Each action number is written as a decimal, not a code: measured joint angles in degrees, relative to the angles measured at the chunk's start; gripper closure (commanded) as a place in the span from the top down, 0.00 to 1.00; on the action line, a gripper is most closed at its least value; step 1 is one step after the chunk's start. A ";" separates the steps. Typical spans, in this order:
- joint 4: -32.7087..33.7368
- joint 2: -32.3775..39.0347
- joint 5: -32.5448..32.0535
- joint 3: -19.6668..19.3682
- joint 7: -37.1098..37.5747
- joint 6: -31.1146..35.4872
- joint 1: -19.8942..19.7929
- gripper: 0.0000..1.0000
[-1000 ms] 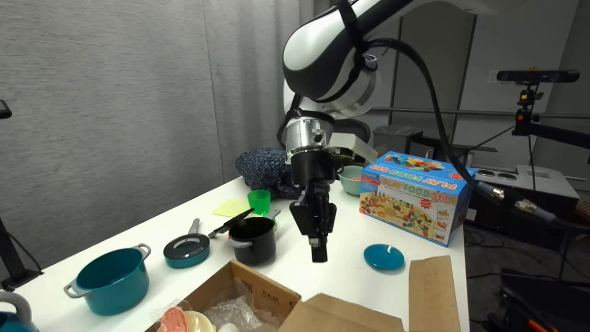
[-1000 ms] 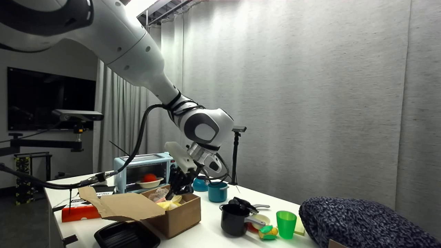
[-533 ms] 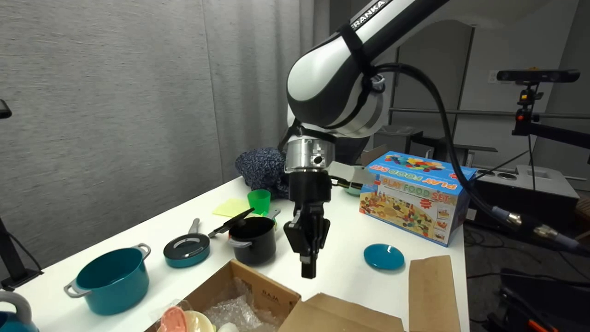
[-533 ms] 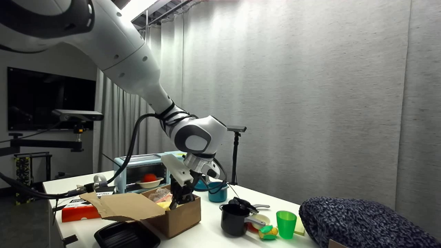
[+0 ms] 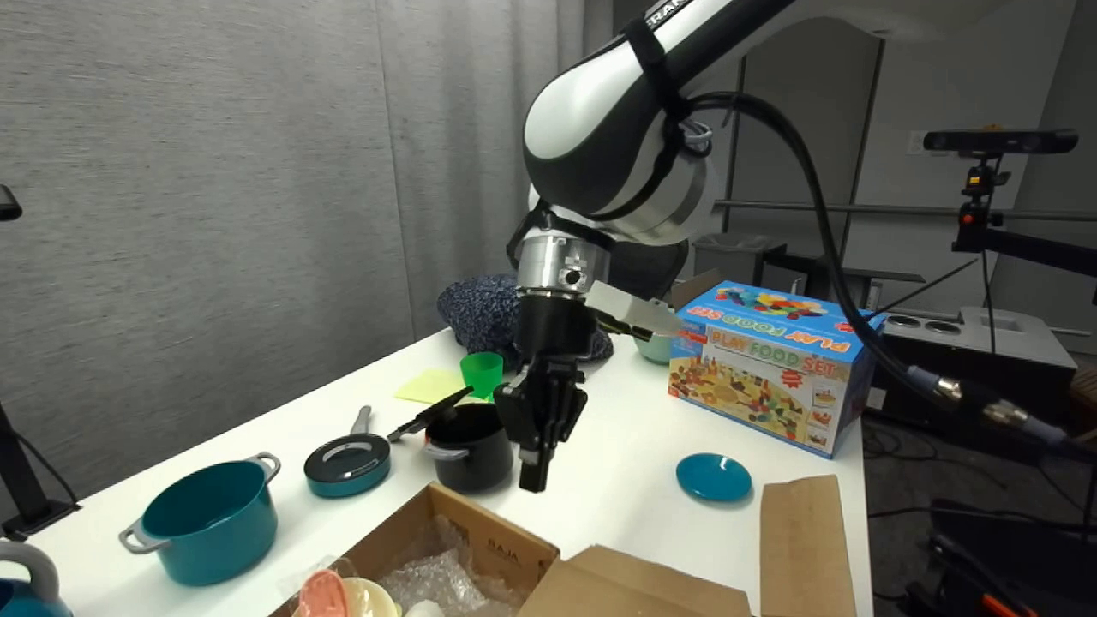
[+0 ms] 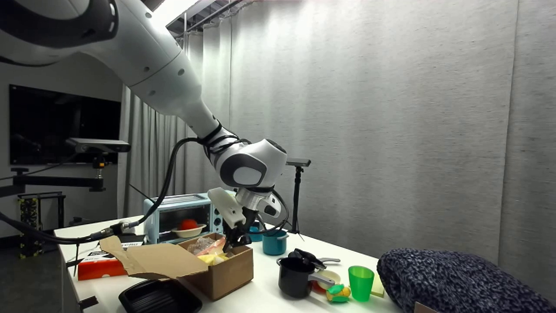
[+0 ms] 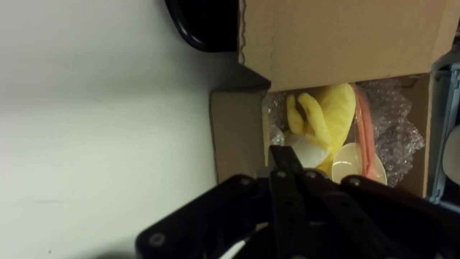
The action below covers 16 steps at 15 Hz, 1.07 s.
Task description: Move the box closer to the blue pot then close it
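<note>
Fingers of the end effector [image 5: 535,478] are together. Tips sit near the rim of the box [image 6: 234,273]; contact, can't tell. The box stands open on the counter [image 5: 643,506], its long flap [image 6: 163,260] folded out, partly over a black tray [image 6: 158,300]. The blue pot [image 5: 214,527] is near the box, apart from it.

View diffs: wrist view looks down into the box and gives the contents best: yellow item [image 7: 337,111], pink item [image 7: 364,133], cream bowl [image 7: 345,154], bubble wrap [image 7: 391,133]. In an exterior view the box runs off the bottom edge; same frame adds a teal dish [image 5: 714,477], the printed carton [image 5: 771,386] and a green bowl [image 5: 656,350]. In an exterior view you get the box's outer walls, an oven [image 6: 186,199] with a red round thing [image 6: 188,223] in a white bowl [image 6: 184,234], and a red package [image 6: 100,269]. In both exterior views: blue pot, black pot [image 5: 480,458], green cup [image 5: 482,374], dark cloth [image 6: 434,278].

Counts: 1 box, 2 pots (one blue, one black), 1 tray, 1 cup, 1 dish, 1 carton, 1 oven, 1 package; 3 bowls among those named. One more teal thing [image 5: 30,596] with a grey handle, cut off by the frame, can't tell what.
</note>
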 measured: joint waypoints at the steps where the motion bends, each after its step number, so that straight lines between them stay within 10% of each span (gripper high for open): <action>1: 0.55 0.22 0.01 0.12 0.29 2.13 0.11 0.00; 16: 3.38 2.02 -0.40 1.13 1.91 10.76 1.36 0.00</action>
